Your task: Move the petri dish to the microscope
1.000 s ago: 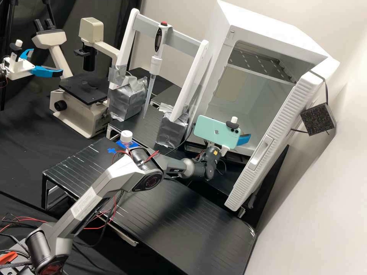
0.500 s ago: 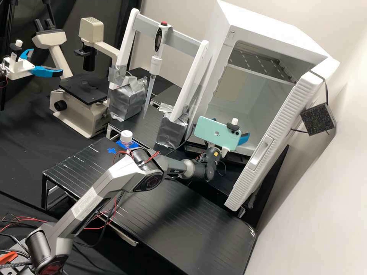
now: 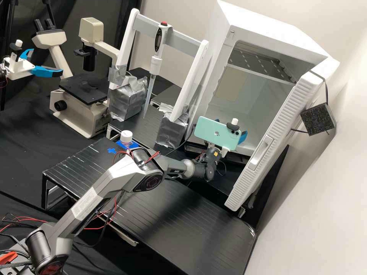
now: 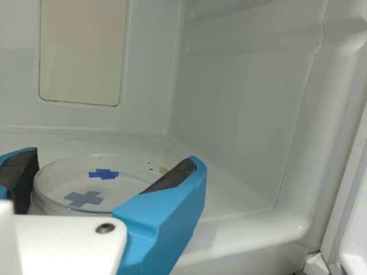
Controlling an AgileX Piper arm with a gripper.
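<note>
Though wide, the tool (image 3: 244, 137) around the clear petri dish (image 4: 60, 180) inside the white incubator (image 3: 275, 32).

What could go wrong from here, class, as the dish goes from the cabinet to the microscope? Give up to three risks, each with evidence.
The pincer is around the dish inside the cabinet; a poor grip could let it slip or tip.

The pipette is between the cabinet and the microscope, so a low swing might knock it.

The arm's elbow looks close to the bottle and might topple it.
</note>
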